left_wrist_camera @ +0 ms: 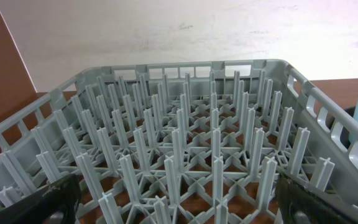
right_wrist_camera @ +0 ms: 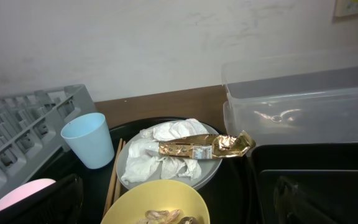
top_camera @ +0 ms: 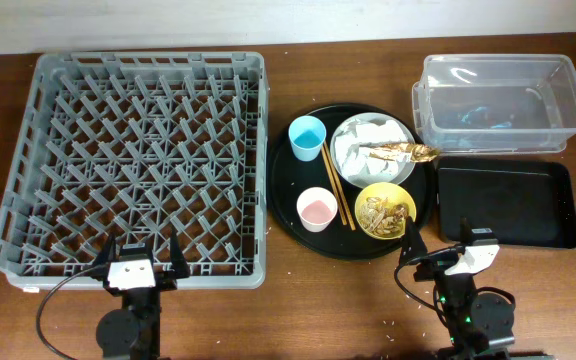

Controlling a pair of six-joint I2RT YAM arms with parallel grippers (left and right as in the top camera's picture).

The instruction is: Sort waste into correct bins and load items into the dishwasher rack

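The grey dishwasher rack (top_camera: 28,130) fills the left of the table, also in the left wrist view (left_wrist_camera: 185,124). On the round black tray (top_camera: 290,212) stand a light blue cup (top_camera: 307,136), a pink cup (top_camera: 315,208), wooden chopsticks (top_camera: 335,186), a yellow bowl (top_camera: 386,210) with brown food scraps, and a grey-white plate (top_camera: 346,166) holding white napkins (top_camera: 363,145) and a golden wrapper (top_camera: 403,153). The clear tub (top_camera: 498,100) and shallow black tray (top_camera: 508,203) are at the right. My left gripper (top_camera: 140,255) is open at the rack's front edge. My right gripper (top_camera: 438,245) is open near the bowl.
The round black tray lies between the rack and the two bins. Something blue shows through the clear tub's wall (top_camera: 483,115). Bare wooden table (top_camera: 298,310) runs along the front edge between the two arms. A pale wall stands behind the table.
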